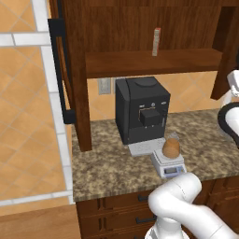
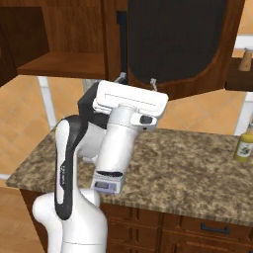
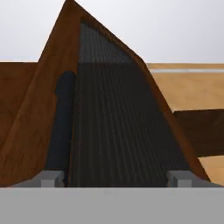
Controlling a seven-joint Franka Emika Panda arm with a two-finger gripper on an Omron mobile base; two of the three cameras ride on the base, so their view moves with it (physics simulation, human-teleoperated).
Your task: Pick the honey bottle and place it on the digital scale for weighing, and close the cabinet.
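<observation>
Honey bottle (image 1: 171,148) sitting on the digital scale (image 1: 168,165), near counter edge. Gripper (image 2: 138,79) spread wide, empty, against the right cabinet (image 2: 183,44) door's lower edge. Best pushed steadily leftward, staying clear of the bar handle (image 3: 61,127).

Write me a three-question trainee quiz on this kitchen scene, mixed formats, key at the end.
1. True or false: the honey bottle sits on the digital scale.
2. Which is open? A) the cabinet door B) a drawer
3. Fill in: behind the scale stands a black ____ machine.

Key: 1 true; 2 A; 3 coffee. The gripper has its jaws spread at the door's lower edge.
</observation>
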